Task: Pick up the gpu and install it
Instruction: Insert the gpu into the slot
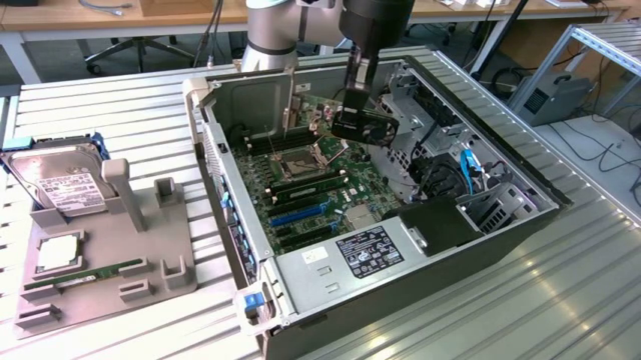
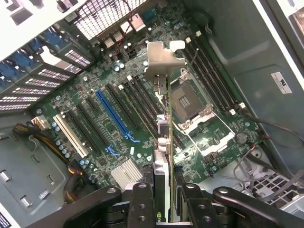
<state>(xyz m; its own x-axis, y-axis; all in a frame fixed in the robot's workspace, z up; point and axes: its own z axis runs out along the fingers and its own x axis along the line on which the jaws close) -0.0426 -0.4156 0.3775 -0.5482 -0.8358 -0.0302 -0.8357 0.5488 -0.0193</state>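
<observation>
1. Grips the gpu [image 1: 362, 127] between the 2 fingers of the gripper [image 1: 353, 111], with the jaws narrowed onto the card's upper edge.
2. Holds the card on edge inside the open computer case [image 1: 521, 225], over the motherboard [image 1: 311, 191] and close to the CPU socket [image 1: 297, 161].
3. Cannot tell from either view whether the card's lower edge touches a slot; looks raised off the board in the exterior view.
4. Seen from the wrist view: the gpu [image 2: 166, 123] as a thin edge-on strip running away from the gripper [image 2: 164, 192], with the silver bracket [image 2: 160, 59] at its far end.
5. In that same view, sits over the motherboard [image 2: 118, 71] between the CPU socket [image 2: 187, 102] and a row of black slots, with the long blue slot [image 2: 114, 116] off to one side and apart from the card.
6. At the exterior view's left, on a grey fixture [image 1: 110, 240]: 1 hard drive [image 1: 60, 187] propped at an angle and 1 green RAM stick [image 1: 85, 276] standing on edge, both well apart from the case.
7. Under case and fixture alike, a slatted metal table [image 1: 501, 315].
</observation>
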